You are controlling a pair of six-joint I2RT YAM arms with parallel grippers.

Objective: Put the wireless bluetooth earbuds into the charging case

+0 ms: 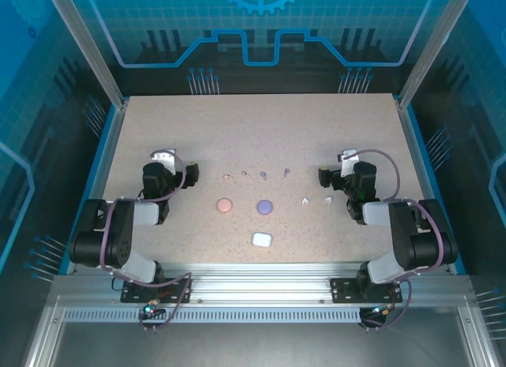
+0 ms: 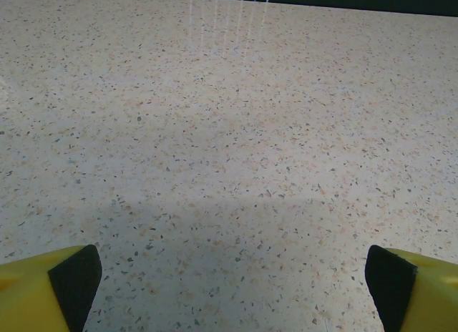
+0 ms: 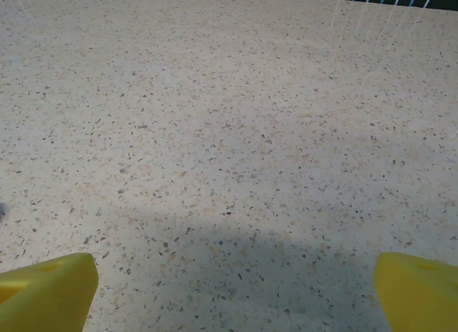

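Left pincer (image 2: 229,282), right pincer (image 3: 232,289) both gaping, empty. White earbuds (image 1: 305,201) near right pincer's inner side, so right arm closer; white case (image 1: 262,240) mid-counter.

Left gripper (image 2: 232,278) spread wide, yellow fingers (image 2: 32,293) black-padded; speckled tabletop (image 2: 229,132) between and ahead, shadowed near the tips.

Top external is looking steeply down from high above and behind the rig, sitting far back, taking in the whole tabletop (image 1: 261,126). Left wrist is riding low and close, facing forward across the speckled surface toward its far edge, with left claw (image 2: 232,282) tips framing the bottom corners. Right wrist is doing likewise past right claw (image 3: 232,289). All three are sharing the bare tabletop.
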